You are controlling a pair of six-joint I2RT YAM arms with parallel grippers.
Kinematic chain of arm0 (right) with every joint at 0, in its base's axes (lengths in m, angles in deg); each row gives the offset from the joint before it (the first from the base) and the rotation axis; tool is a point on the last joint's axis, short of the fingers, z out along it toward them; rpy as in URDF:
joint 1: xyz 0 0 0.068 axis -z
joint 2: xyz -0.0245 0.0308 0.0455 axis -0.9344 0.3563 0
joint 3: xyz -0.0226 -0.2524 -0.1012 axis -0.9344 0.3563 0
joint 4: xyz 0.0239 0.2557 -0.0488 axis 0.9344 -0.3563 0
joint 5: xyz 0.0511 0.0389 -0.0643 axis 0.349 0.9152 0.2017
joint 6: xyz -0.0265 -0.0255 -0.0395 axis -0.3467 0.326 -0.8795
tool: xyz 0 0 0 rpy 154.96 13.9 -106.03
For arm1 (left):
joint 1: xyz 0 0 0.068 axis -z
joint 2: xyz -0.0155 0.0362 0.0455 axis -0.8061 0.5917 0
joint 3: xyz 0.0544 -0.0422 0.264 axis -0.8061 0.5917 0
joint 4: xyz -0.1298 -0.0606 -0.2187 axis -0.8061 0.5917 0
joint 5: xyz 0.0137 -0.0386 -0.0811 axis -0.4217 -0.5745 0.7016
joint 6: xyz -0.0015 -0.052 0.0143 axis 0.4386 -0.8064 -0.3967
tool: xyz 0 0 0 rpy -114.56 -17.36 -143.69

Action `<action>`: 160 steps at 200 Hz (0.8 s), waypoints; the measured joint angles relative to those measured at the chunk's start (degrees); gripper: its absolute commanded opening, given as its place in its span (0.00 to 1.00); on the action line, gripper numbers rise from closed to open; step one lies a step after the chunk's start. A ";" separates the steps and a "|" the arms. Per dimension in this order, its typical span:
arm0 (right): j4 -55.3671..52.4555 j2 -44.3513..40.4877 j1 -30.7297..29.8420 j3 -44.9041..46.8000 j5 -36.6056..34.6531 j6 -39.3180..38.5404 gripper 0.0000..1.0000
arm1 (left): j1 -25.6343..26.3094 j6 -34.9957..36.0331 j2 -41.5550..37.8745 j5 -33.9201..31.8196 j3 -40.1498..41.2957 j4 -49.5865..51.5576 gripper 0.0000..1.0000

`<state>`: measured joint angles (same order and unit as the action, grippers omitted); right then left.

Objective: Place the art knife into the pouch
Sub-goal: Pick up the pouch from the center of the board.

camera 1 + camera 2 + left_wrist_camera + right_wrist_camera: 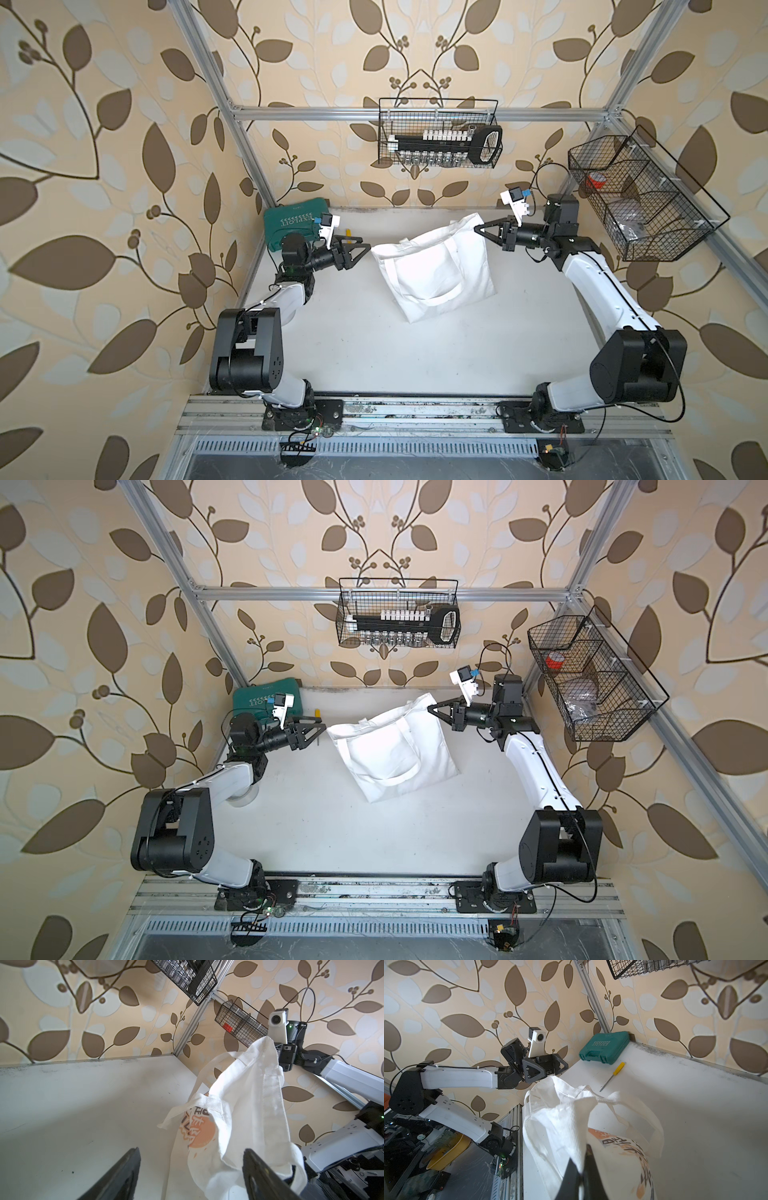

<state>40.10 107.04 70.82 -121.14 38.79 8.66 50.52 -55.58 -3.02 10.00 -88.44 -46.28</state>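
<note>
**Pouch pinched at one corner, art knife out on the table**

The white pouch (432, 270) hangs over the middle of the table (374, 353), with its plain face up in both top views. Its printed face shows in the wrist views. The right pincer (478, 227) is clamped on the pouch's far corner and holds it raised off the table. The left pincer (362, 248) stands wide, just beside the pouch's opposite top corner. Beyond it, the yellow-handled art knife (612, 1076) lies flat on the table, outside the pouch and near the green case (291, 224). A wire basket (384, 124) hangs on the rail behind.
</note>
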 measured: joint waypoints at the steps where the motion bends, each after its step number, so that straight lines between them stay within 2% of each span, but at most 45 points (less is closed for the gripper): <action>1: -0.04 0.00 0.00 -0.02 0.00 0.00 0.00 | 0.00 -0.02 0.00 0.04 0.00 -0.04 0.80; 56: -0.57 0.13 0.09 -0.63 0.02 0.04 0.00 | 1.29 -0.85 0.94 2.91 -0.24 -1.62 0.81; 125: -0.55 0.13 0.09 -0.63 0.04 0.26 0.00 | 7.06 5.40 1.03 2.73 -2.78 6.60 0.79; 146: -0.55 0.13 0.09 -0.63 0.04 0.44 0.00 | 8.87 7.41 1.03 2.62 -3.19 9.09 0.71; 160: -0.55 0.13 0.09 -0.63 0.04 0.48 0.00 | 9.70 8.39 1.03 2.56 -3.32 10.82 0.52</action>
<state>39.56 107.17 70.91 -121.77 38.84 9.14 60.22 -47.19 -1.99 12.55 -91.76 -35.46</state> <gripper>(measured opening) 0.048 0.648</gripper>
